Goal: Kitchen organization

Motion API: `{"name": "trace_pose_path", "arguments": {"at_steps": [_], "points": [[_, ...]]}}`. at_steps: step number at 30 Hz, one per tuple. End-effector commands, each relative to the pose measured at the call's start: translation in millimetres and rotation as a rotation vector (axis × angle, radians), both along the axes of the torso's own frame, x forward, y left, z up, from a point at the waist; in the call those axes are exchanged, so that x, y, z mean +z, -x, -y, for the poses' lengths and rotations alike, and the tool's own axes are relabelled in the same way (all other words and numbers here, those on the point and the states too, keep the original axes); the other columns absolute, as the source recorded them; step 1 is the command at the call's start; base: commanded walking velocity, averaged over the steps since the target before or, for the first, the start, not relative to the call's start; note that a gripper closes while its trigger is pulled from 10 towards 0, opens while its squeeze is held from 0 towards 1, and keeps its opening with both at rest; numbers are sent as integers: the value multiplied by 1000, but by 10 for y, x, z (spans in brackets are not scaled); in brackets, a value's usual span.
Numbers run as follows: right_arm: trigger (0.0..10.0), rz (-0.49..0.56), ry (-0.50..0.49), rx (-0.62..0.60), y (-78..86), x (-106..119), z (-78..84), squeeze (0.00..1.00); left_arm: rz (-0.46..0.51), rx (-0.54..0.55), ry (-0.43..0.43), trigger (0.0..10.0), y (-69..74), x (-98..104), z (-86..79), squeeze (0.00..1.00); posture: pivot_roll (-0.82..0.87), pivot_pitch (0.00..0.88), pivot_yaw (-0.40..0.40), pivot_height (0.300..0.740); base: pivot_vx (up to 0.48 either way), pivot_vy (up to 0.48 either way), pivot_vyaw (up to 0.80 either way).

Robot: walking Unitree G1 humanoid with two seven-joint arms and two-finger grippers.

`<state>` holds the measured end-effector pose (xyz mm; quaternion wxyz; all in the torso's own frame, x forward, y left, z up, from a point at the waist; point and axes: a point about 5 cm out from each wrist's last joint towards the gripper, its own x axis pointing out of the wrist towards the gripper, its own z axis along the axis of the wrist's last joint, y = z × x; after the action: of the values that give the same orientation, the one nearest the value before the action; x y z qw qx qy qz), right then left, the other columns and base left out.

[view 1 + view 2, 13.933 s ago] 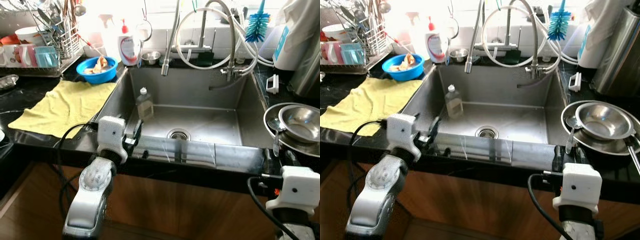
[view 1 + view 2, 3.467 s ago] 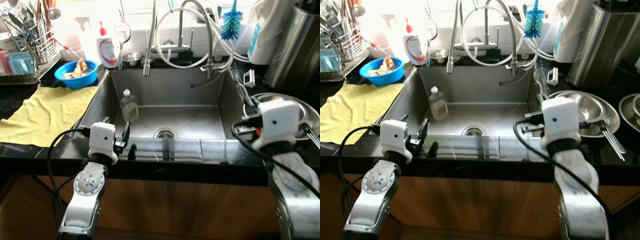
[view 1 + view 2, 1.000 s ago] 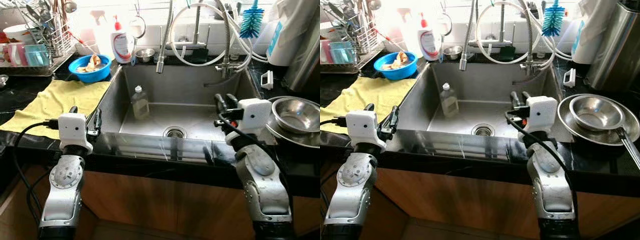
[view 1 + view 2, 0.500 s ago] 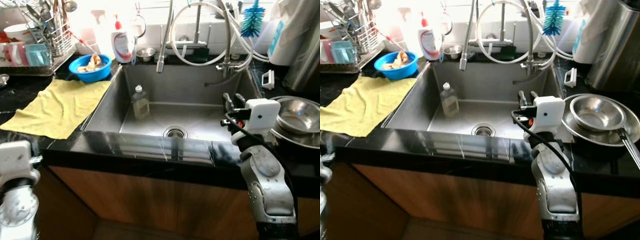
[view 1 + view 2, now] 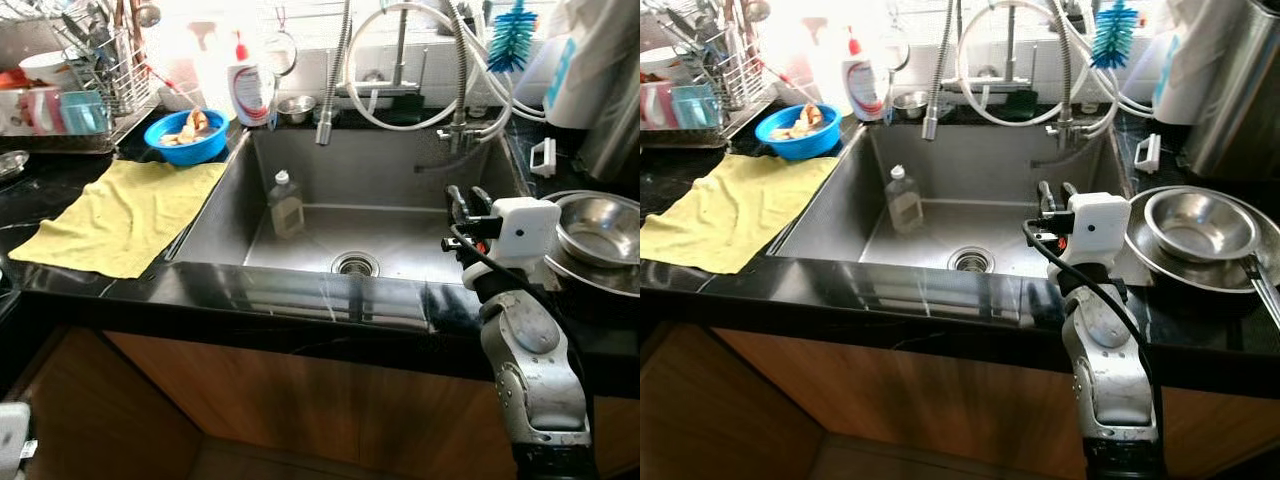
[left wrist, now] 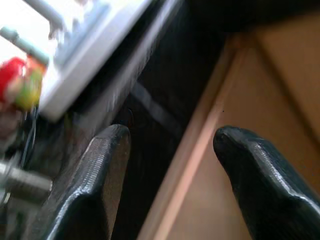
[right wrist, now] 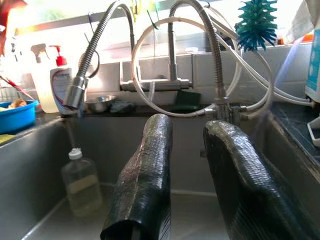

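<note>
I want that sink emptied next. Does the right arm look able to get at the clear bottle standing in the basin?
Probably yes. The right gripper hangs open over the sink, and nothing stands between it and the clear bottle.

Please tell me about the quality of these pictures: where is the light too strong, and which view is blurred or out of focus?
Left eye view: window glare washes out the top left, behind the soap bottle and dish rack; the sink is evenly lit. Left wrist view: the background is smeared, while the left gripper fingers stay fairly sharp. Right wrist view: the right gripper fingers and the faucet hose are clear, and the window strip above is overexposed.
</note>
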<state>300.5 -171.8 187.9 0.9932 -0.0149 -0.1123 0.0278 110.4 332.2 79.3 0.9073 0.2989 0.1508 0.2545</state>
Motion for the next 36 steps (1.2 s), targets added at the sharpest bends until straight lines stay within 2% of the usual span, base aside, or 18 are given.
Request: {"name": "trace_pose_path", "arguments": {"at_steps": [1,2,3,6,7,9,10,13,14,16,17,20,22,25,28,30,35,36], "points": [[10000,1,-7,9,-3,-8,-31,0,-28,5,-39,10000,32,2,-74,0,25,0,121,740,0,0,0],[10000,1,-6,8,-6,-7,-28,0,-53,7,-29,10000,49,-46,-86,0,27,0,122,740,0,0,0],[10000,2,-6,4,-14,-4,-18,0,-133,-10,28,10000,74,-214,-98,0,26,0,122,740,0,0,0],[10000,3,-5,0,-17,-3,-14,0,-191,-32,70,10000,32,-339,-91,0,24,0,120,740,0,0,0],[10000,4,-5,-1,-17,-1,-12,0,-223,-48,84,10000,-6,-394,-80,0,24,0,120,740,0,0,0],[10000,5,-4,-1,-18,3,-12,0,-221,-85,136,10000,-110,-453,-41,0,24,0,120,740,0,0,0],[10000,6,-2,-3,-20,6,-5,0,-309,-148,172,10000,-194,-580,32,0,21,0,116,740,0,0,0],[10000,9,0,-5,-25,18,-3,0,-387,-218,252,10000,-300,-746,142,0,16,0,116,740,0,0,0],[10000,11,2,-5,-31,26,-3,0,-439,-254,259,10000,-361,-845,195,0,14,0,116,740,0,0,0],[10000,13,3,-5,-34,34,-3,0,-457,-264,268,10000,-393,-893,217,0,14,0,116,740,0,0,0],[10000,22,10,-6,-37,67,6,0,-487,-272,294,10000,-474,-989,275,0,-14,0,108,740,0,0,0],[10000,25,16,-7,-37,87,17,0,-526,-286,311,10000,-527,-1058,326,0,-19,0,109,740,0,0,0],[10000,34,22,-13,-35,117,40,0,-629,-336,327,10000,-568,-1212,465,0,-31,0,104,740,0,0,0],[10000,41,24,-11,-33,131,33,0,-660,-339,350,10000,-577,-1288,528,0,-35,0,102,740,0,0,0],[10000,61,34,3,-30,187,-17,0,-747,-356,342,10000,-543,-1416,613,0,-56,0,100,740,0,0,0],[10000,64,34,5,-28,195,-24,0,-757,-358,340,10000,-545,-1426,620,0,-56,0,100,740,0,0,0],[10000,81,64,12,-14,244,-48,0,-763,-368,356,10000,-660,-1456,755,0,-83,0,94,740,0,0,0],[10000,86,64,15,-2,257,-61,0,-767,-391,357,10000,-706,-1467,838,0,-97,0,90,740,0,0,0]]}}
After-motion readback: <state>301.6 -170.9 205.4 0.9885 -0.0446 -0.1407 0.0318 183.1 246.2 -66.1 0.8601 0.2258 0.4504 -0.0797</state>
